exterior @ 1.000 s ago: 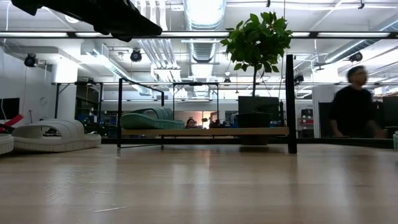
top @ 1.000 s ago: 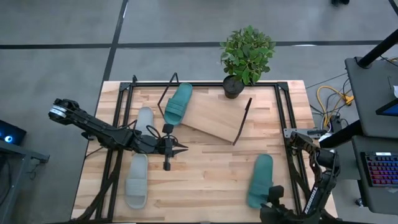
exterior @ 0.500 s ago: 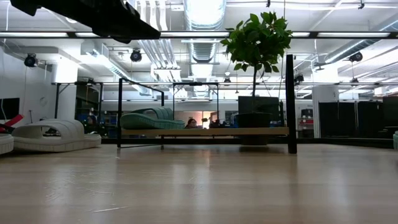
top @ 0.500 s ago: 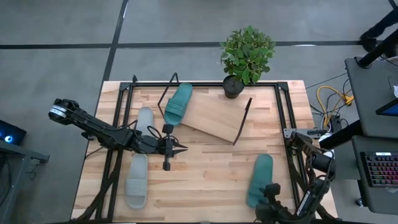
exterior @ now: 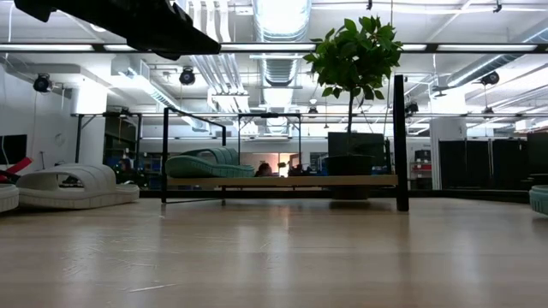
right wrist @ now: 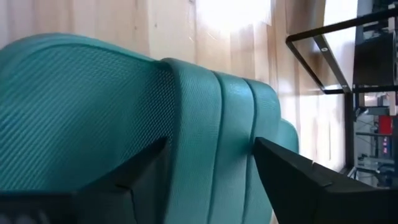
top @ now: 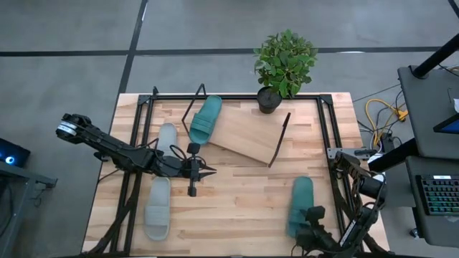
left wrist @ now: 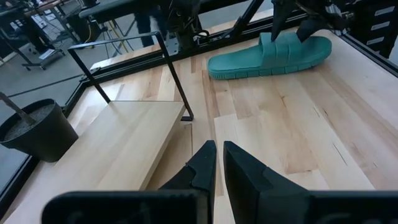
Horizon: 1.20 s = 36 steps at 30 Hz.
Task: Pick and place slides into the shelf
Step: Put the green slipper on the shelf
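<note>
Vs. the earlier frames, the right gripper (top: 307,228) is seen shifted onto the near end of the teal green foam slide (top: 300,206) lying on the tabletop, in front of and to the right of the slanted light-wood shelf with black metal end frames (top: 245,135). That slide's rounded end is now visible at the right edge of the low view (exterior: 539,198), where only a sliver showed before. A person formerly seen in the room's background is gone. Nothing else is changed.

In the right wrist view the dark fingers (right wrist: 298,180) are spread wide, one each side of the slide's broad ribbed strap (right wrist: 217,124); contact w/ the foam can't be confirmed, so a grip isn't established.

The left gripper (top: 206,170) is held just in front of the shelf's left end, fingers (left wrist: 208,165) closed to a thin slit, nothing btwn them.

A 2nd teal slide (top: 206,119) is lying on the shelf's left end. Two light grey foam slides are lying left of the shelf: one (top: 166,140) close beside it, partly covered by the left arm, the other (top: 158,208) farther forward.

A potted green plant (top: 285,64) is standing behind the shelf's right end.

The right gripper is cut off by the high view's lower edge, and the slide's toe is hidden under it.
</note>
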Motion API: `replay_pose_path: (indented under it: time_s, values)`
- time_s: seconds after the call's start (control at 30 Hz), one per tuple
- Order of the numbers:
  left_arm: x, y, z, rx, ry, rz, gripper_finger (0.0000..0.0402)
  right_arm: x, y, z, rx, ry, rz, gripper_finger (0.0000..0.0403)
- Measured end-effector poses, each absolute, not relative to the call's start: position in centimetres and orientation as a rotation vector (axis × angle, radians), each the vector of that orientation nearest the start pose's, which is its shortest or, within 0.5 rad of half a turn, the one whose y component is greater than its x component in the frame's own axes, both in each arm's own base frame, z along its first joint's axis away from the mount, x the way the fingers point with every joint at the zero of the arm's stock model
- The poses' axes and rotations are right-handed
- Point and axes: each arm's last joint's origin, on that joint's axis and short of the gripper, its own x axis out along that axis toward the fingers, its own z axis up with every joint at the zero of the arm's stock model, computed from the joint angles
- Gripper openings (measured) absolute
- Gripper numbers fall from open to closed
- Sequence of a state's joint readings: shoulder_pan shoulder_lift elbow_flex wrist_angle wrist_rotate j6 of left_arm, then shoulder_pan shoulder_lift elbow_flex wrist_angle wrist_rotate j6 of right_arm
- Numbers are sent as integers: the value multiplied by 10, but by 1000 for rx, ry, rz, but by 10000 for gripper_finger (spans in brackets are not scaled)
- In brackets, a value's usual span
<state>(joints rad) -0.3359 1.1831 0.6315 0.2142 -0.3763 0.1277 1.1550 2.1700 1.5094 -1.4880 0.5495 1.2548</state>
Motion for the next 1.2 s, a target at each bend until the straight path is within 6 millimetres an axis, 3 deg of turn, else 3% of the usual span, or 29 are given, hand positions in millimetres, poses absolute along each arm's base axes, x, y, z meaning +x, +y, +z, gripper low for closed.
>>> replay_pose_path:
  time_s: [0.17,0.43,0.73,1.03,1.2]
  values:
    - [239,-72,239,229,323,22,15,156,307,136,-594,1228,-514,179]
    - [239,-72,237,233,337,22,15,159,304,136,-622,1300,-502,22]
    - [238,-72,237,240,338,27,15,167,309,160,-717,1110,-469,10]
    - [239,-70,258,303,271,74,15,191,318,211,-821,793,-372,10]
    - [233,-68,264,293,245,78,15,213,312,226,-899,721,-390,9]
